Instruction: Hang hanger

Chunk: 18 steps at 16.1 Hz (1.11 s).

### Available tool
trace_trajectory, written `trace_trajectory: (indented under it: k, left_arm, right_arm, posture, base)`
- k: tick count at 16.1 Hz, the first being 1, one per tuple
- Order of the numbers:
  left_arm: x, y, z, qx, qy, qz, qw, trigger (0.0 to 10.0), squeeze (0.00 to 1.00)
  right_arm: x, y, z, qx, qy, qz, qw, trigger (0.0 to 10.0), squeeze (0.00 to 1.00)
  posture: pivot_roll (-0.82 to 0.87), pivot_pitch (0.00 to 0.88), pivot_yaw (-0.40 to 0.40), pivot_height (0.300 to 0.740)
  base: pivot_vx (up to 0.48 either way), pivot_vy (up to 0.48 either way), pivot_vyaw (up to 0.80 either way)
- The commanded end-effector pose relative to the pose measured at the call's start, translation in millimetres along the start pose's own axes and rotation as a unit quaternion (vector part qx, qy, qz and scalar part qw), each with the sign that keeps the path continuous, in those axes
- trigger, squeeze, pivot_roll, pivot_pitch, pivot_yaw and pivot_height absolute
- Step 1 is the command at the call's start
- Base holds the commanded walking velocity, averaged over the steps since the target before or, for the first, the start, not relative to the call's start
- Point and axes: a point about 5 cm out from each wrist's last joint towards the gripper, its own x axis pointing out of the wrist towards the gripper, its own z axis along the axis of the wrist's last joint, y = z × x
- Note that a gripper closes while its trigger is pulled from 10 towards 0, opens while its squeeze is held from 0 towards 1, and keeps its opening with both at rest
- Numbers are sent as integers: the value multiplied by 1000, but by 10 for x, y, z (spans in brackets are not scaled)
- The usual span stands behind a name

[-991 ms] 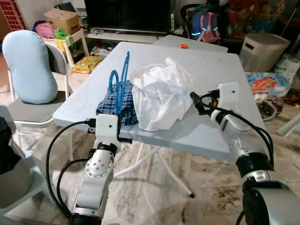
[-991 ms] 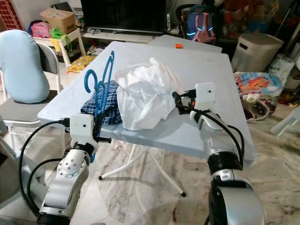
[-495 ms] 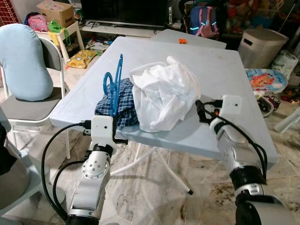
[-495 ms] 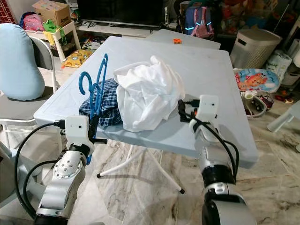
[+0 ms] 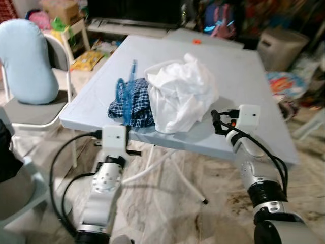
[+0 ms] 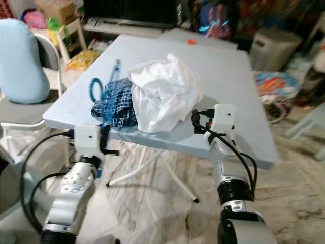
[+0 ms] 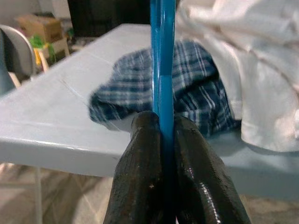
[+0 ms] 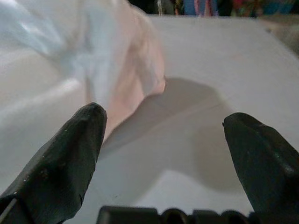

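Observation:
My left gripper is shut on a blue plastic hanger, just below the near edge of the grey folding table. From there the hanger rises over a blue plaid garment. A crumpled white garment lies beside the plaid one, near the table's middle. My right gripper is open over the table's near right part, its fingertips pointing at the white garment and a short way from it.
A chair with a pale blue cushion stands at the left. A small orange thing lies at the table's far edge. Boxes, a backpack, a grey bin and toys crowd the floor beyond. Marble floor lies below.
The camera has shifted and blurred, so the table sits a little differently. The hanger in my left gripper has tipped lower toward the plaid garment. My right gripper stays open by the white garment.

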Motion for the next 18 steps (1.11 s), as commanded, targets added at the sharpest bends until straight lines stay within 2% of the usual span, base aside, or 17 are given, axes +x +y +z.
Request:
trace_trajectory:
  k: [1,9,11,14,18]
  left_arm:
    - [12,-56,30,-3,-6,-7,1000,10000,0]
    - [23,-52,16,-2,-5,-6,1000,10000,0]
    - [69,-51,94,-11,-23,-3,1000,10000,0]
    - [94,-47,108,-25,-19,7,999,10000,0]
    - [126,-71,145,-26,-26,1,999,10000,0]
  right_arm:
    - [0,-32,12,-4,1,-6,1000,10000,0]
    - [19,-7,16,-1,4,-5,1000,10000,0]
    - [45,22,25,-1,13,0,1000,10000,0]
    - [61,35,34,3,18,8,1000,10000,0]
    - [99,47,81,-3,18,10,1000,10000,0]
  posture:
    - [116,0,-56,740]
    - [108,0,-44,740]
    - [98,0,-48,740]
    - [93,0,-58,740]
    - [85,0,-64,740]
  base:
    - [-349,0,0]
    - [-123,0,0]
    - [0,0,0]
    - [0,0,0]
    - [0,450,0]
